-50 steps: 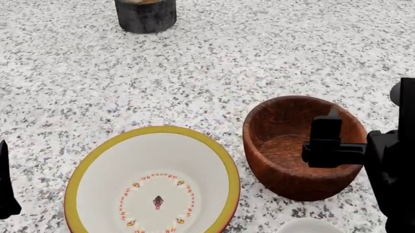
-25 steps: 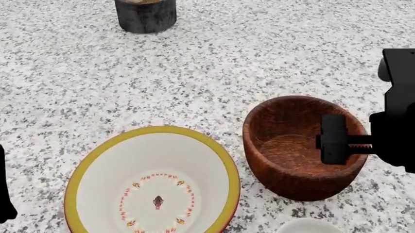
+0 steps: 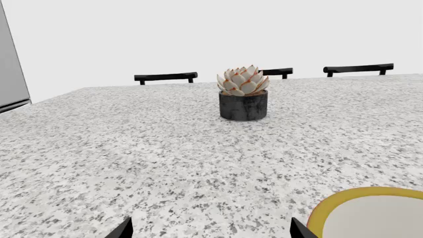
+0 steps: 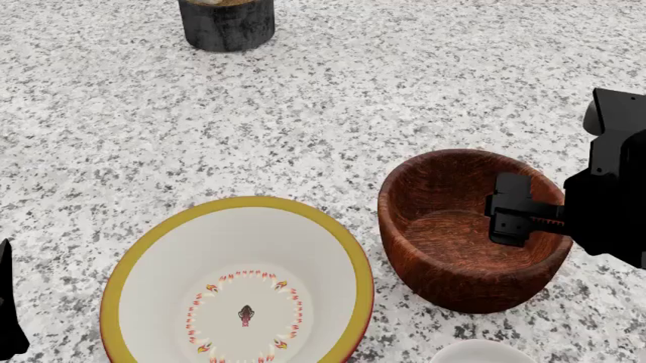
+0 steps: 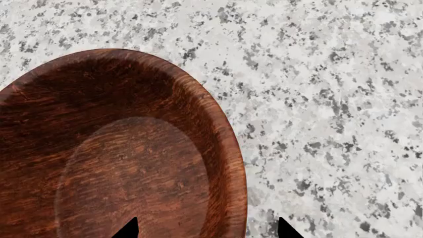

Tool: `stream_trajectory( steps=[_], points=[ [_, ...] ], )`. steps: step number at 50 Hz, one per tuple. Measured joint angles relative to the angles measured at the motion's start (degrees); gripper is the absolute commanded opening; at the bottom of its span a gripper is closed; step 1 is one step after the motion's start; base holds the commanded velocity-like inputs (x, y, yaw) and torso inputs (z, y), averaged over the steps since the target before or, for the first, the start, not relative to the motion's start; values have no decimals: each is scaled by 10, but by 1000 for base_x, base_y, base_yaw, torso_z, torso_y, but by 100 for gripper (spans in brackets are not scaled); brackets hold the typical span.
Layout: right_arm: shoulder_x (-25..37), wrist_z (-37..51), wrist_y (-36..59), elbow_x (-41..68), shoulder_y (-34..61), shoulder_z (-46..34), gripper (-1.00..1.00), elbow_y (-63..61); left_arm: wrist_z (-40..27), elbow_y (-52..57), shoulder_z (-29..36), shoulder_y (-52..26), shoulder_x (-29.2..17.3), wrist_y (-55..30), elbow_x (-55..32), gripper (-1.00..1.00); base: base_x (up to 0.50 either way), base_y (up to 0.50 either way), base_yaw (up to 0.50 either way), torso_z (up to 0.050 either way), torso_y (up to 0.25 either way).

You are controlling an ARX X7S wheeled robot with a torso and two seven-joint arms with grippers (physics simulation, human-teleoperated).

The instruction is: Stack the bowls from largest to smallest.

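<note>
Now, your wooden bowl (image 4: 473, 231) sits upright on the granite table (image 4: 333, 113), just right of the cream bowl (image 4: 237, 280), the two close but apart. Your right gripper (image 5: 204, 228) is right over the wooden bowl's right-side rim, and look at the right wrist view: one fingertip (image 5: 127, 229) sits inside the wall, the other outside over the stone, so the rim runs between them. The fingers are spread wide, nothing held yet. That's the relation that matters: the rim is straight ahead of the fingers, so I'd say a short drop and a squeeze would pinch the wall.

The right arm is clearly the nearer one. Your left gripper (image 3: 209, 229) hangs low beside the cream bowl, tips well spread and empty, looking out across the table.

The white edge at the bottom of the head view is likely a white dish (image 4: 482, 352), close to the wooden bowl's near side, so mind it when you lift. The dark pot with the succulent (image 3: 243, 96) stands well away, no obstacle.
</note>
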Motion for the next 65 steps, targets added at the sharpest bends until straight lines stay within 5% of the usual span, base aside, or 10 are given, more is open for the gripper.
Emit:
stream_trajectory(
  steps=[13,14,37,65],
  points=[
    [-18,-37,-41,-19,-7,-23,100,38,-2,5,-12,2,0,-5,-18,100,0,0,0,0,0],
    [-18,-36,-43,-18,-8,-22,-100,36,-2,5,-12,2,0,-6,-19,100,0,0,0,0,0],
    [24,115,-20,129,7,116,-100,-114,-5,-4,-11,3,0,1,-22,100,0,0,0,0,0],
    [-127,196,18,240,-10,126,-100,-187,-10,-1,-20,-3,-5,-2,-42,100,0,0,0,0,0]
  ],
)
